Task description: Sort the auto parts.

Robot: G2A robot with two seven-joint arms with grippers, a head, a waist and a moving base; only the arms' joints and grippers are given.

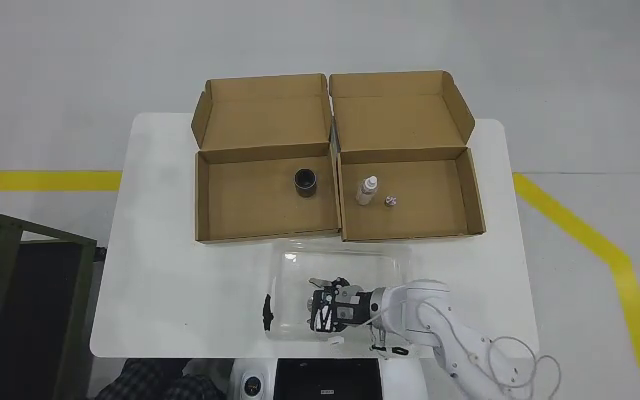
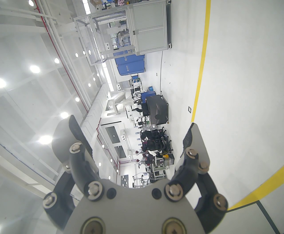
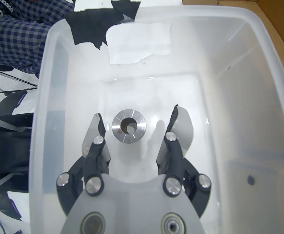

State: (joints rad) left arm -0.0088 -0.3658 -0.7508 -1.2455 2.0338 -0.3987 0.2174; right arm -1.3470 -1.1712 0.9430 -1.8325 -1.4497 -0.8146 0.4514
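- The right gripper (image 3: 137, 113) is closing, its jaws partly open inside the clear bin (image 3: 199, 11), with nothing held between the pads yet.
- The metal ring (image 3: 129, 126) lies flat on the bin floor between the two fingers, bore facing up. It sits closer to one finger than the other and seems to touch neither.
- Handling, as a judgement: it looks like solid machined metal, so stiff, fairly heavy for its bulk and in no way fragile. The polished, sloped upper face would likely be slick.
- The best hold looks to be across the outer wall, low down, with the pads square to it. A pinch on the sloped face could squeeze it out.
- The bin walls rise on all sides of the gripper. A straight lift above the rim seems wise before any sideways travel.
- Just beyond the bin on the bench (image 1: 160, 250) stand two open cardboard boxes side by side, flaps raised at their far edges.
- The left box (image 1: 215, 215) holds a dark cylinder (image 1: 305, 182).
- The right box (image 1: 470, 205) holds a small white bottle (image 1: 367, 190) and a tiny part (image 1: 392, 200). Both boxes have open floor left.
- The left gripper (image 2: 132, 123) is released and empty, aimed out into the room.
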